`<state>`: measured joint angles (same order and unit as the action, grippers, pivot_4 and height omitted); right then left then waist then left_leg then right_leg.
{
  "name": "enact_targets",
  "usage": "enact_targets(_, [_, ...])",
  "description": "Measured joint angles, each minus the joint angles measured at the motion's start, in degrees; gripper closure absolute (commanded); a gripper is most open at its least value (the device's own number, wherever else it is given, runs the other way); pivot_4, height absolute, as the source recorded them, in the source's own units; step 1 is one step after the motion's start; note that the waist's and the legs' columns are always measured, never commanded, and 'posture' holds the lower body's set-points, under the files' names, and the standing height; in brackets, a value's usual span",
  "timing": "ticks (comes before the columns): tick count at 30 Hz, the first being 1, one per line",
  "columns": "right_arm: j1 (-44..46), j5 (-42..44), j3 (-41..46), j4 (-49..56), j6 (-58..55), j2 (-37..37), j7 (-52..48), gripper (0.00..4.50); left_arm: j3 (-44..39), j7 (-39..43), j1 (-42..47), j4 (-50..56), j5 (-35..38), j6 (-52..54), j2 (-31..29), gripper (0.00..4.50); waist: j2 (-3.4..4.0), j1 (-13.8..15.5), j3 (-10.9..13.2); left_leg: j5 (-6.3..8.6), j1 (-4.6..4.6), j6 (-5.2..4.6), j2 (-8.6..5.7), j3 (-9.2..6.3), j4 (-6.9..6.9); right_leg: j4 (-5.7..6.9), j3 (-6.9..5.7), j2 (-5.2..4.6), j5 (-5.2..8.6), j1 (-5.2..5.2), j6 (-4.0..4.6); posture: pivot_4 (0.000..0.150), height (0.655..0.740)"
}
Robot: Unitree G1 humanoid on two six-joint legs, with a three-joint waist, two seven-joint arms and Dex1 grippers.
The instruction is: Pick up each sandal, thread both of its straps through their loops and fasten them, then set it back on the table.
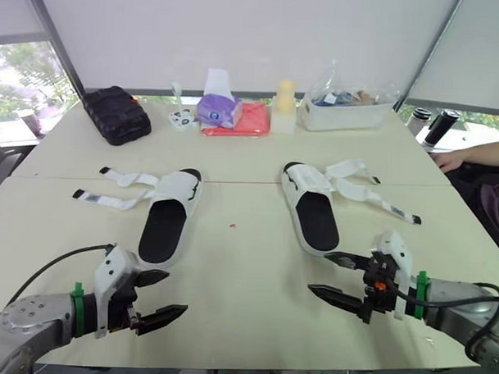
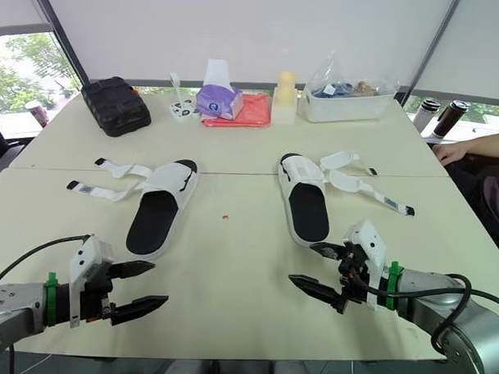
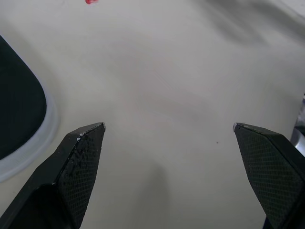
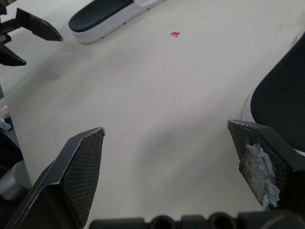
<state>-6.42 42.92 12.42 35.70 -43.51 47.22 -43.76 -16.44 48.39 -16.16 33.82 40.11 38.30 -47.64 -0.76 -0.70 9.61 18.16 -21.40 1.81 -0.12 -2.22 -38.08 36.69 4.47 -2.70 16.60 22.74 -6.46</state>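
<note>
The left gripper [image 1: 174, 293] hovers low over the near edge of the table [image 1: 246, 277] with its two black fingers spread apart and nothing between them. The right gripper [image 1: 318, 273] hangs likewise, fingers wide and empty; one pad [image 4: 257, 164] carries a smear of white residue.

Just beyond the left gripper lies the left sandal [image 1: 165, 221], white with a black footbed, flat on its sole, heel toward the robot. Its two white straps [image 1: 110, 200] are unfastened and splay outward to the robot's left, dark tabs at their ends. The right sandal [image 1: 314, 215] is the same make and lies just beyond the right gripper, heel nearest it, with its straps [image 1: 384, 201] loose and trailing to the robot's right. A small red speck [image 1: 232, 227] sits on the table between the two sandals.

Along the far edge a clear bin [image 1: 348, 115] holds a crumpled clear bag and small mixed items I cannot identify. Beside it lie a red cloth [image 1: 248, 121] and a purple tissue pack [image 1: 219, 110] with a white tissue standing out of its top. A black case [image 1: 114, 114] rests at far left.
</note>
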Motion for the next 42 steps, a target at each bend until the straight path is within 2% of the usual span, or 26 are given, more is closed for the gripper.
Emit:
enact_targets(4, [0.1, 0.2, 0.0, 0.5, 0.0, -1.0, 1.6, 0.05, 0.0, 0.0, 2.9, -1.7, -0.1, 0.0, 0.0, 0.04, 0.0, -0.1, 0.0, 0.0, 0.02, 0.0, -0.02, 0.01, -0.06, 0.04, 0.0, -0.02, 0.0, -0.03, 0.0, 0.15, 0.74])
enact_targets(12, [1.5, -1.6, -2.1, 0.7, 0.0, -1.4, 4.7, 0.05, 0.1, 0.1, 3.2, -1.9, 0.2, 0.6, 0.5, 0.04, -0.01, -0.1, 0.0, 0.0, 0.0, 0.0, -0.01, -0.01, -0.05, 0.09, 0.01, -0.02, 0.0, 0.02, -0.01, 0.15, 0.74])
enact_targets(27, [4.8, -4.4, -3.2, -1.3, 1.5, -6.6, 8.9, 0.05, -0.1, -0.2, 3.8, -1.9, 0.9, 2.2, 0.6, 0.04, 0.0, -0.2, 0.0, 0.0, 0.0, 0.01, -0.02, 0.0, -0.05, 0.24, 0.02, -0.02, 0.0, 0.1, 0.01, 0.15, 0.74])
enact_targets(32, [5.2, -6.3, -3.3, -1.3, 2.6, -7.1, 10.0, 0.05, 0.3, -1.2, 6.1, -4.1, -1.0, 2.0, 0.7, 0.04, 0.0, -0.2, 0.0, -0.01, 0.01, 0.01, -0.03, 0.0, -0.05, 0.25, 0.02, -0.01, 0.0, 0.1, 0.0, 0.15, 0.74])
enact_targets(36, [10.5, -16.5, -5.3, -5.3, 10.7, -6.5, 12.9, 0.05, 2.7, 1.1, 13.9, -5.9, -1.5, 2.9, -2.5, 0.04, -0.07, -0.2, 0.0, -0.06, 0.0, 0.1, -0.07, 0.04, -0.13, 0.35, 0.01, 0.0, 0.0, 0.12, 0.0, 0.15, 0.74])
enact_targets(42, [21.7, -39.1, -14.1, -21.9, 29.6, -2.1, 15.4, 0.05, 5.2, 8.1, 26.9, -5.7, 5.9, 9.4, -8.7, 0.04, -0.08, -0.7, 0.0, -0.07, -0.13, 0.12, -0.08, 0.23, -0.05, 0.45, 0.12, 0.09, 0.01, 0.44, 0.01, 0.15, 0.74])
